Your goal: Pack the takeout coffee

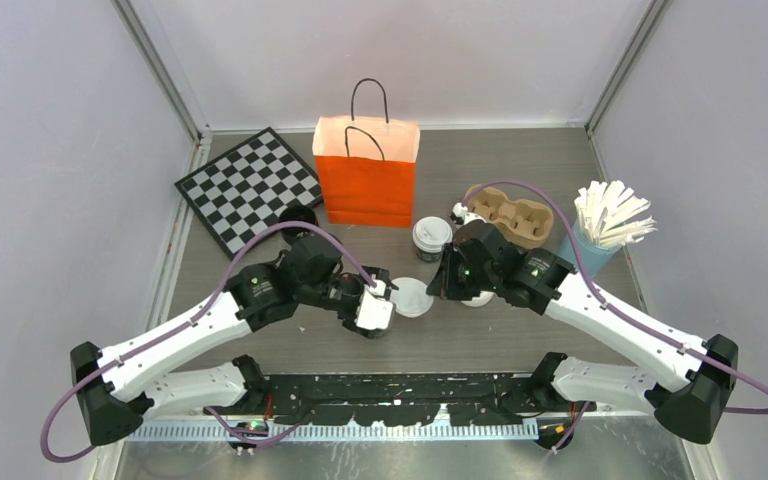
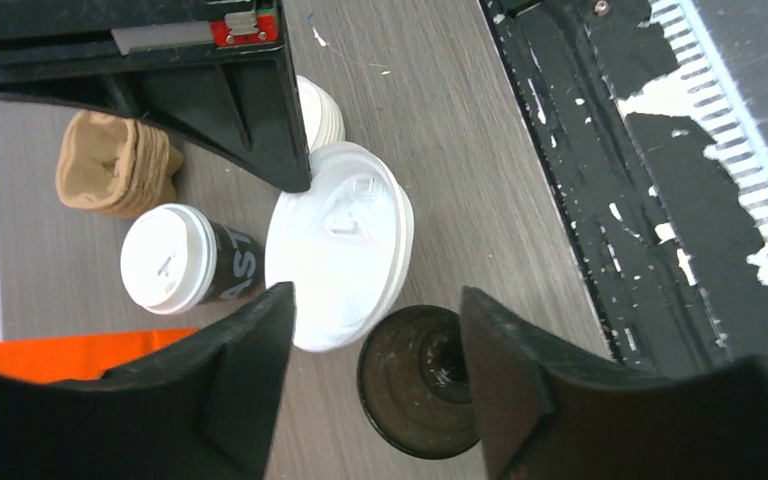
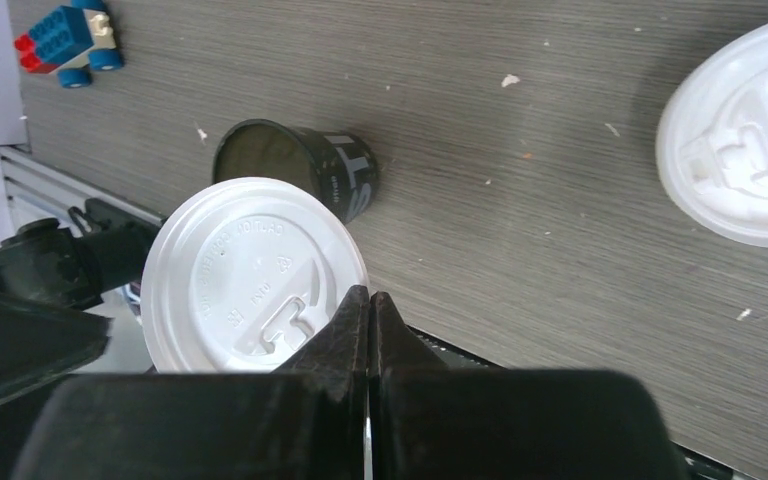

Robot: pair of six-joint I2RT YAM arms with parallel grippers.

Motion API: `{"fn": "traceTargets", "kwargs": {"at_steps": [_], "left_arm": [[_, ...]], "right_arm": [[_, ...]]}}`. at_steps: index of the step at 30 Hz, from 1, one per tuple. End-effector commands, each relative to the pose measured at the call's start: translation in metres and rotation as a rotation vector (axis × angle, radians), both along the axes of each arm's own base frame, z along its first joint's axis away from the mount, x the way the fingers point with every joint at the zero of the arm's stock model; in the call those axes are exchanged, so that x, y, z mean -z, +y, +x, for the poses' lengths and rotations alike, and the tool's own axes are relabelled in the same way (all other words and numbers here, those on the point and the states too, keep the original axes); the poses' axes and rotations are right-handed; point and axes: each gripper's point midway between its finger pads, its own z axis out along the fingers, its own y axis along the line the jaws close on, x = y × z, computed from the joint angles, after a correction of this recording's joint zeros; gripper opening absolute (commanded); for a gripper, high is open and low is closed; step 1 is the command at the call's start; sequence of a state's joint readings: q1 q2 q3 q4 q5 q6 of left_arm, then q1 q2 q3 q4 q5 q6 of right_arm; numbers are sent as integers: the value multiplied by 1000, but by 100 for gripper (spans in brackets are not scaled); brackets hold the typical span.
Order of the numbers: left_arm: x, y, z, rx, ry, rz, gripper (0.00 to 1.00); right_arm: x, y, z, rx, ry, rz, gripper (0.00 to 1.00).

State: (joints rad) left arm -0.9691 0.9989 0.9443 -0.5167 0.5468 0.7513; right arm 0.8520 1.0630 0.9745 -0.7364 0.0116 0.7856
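Observation:
The takeout coffee (image 1: 431, 238), a small dark cup with a white sip lid, stands in front of the orange bag (image 1: 365, 175). It also shows in the left wrist view (image 2: 170, 258). My right gripper (image 3: 368, 295) is shut on the rim of a loose white lid (image 3: 255, 275) and holds it near a black lidless cup (image 3: 300, 170). In the top view the right gripper (image 1: 438, 283) and the lid (image 1: 412, 297) sit mid-table. My left gripper (image 2: 375, 300) is open, its fingers well above the black cup (image 2: 420, 380). The left gripper (image 1: 378, 303) is just left of the lid.
A brown cup carrier (image 1: 512, 215) and a blue cup of white stirrers (image 1: 605, 225) stand at the right. A chessboard (image 1: 250, 188) lies at the far left with a dark round thing (image 1: 298, 215) beside it. A blue toy (image 3: 65, 40) lies beyond the black cup.

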Motion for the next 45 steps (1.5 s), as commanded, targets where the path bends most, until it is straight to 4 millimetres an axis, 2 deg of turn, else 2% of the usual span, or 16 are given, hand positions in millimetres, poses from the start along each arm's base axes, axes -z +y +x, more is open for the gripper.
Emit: {"fn": "traceTargets", "kwargs": {"at_steps": [1,10,14,16,20,21,23,26,29,32,33,34,36,37,41,45], "left_arm": [[3,-6,3,30,-58,5,58],[11,-10,3,27,-82,35,58],[17,-9,4,19,-79,63,53],[17,-9,4,8,-73,66,44],[12,-7,6,-41,-47,55,15],[10,-6,7,-68,-34,48,7],[7,-6,11,-131,10,27,1],[2,-5,20,-262,76,-9,0],[-1,2,35,-449,160,-53,1],[-15,7,39,-566,244,-143,0],[-21,8,38,-589,277,-184,0],[-30,9,37,-609,305,-233,1],[-48,13,37,-661,377,-347,3],[-58,16,37,-690,415,-408,3],[-98,34,41,-824,627,-675,7],[-124,41,26,-770,785,-825,10]], "right_arm": [[-27,24,2,-37,-31,111,0],[-28,29,-4,-62,-36,136,0],[-27,30,-4,-64,-34,138,0],[-26,30,-4,-66,-34,136,0],[-27,27,0,-48,-56,127,1],[-28,26,2,-39,-66,125,5],[-32,23,9,-9,-99,123,15],[-43,18,21,49,-171,137,34],[-59,2,36,131,-282,130,55],[-88,-6,45,128,-438,172,66],[-98,-5,46,97,-503,188,68],[-99,-3,47,59,-559,192,70],[-112,5,45,-34,-689,232,82],[-115,10,43,-84,-755,257,84],[-143,31,20,-302,-1060,392,86],[-164,41,5,-424,-1259,404,86]]}}
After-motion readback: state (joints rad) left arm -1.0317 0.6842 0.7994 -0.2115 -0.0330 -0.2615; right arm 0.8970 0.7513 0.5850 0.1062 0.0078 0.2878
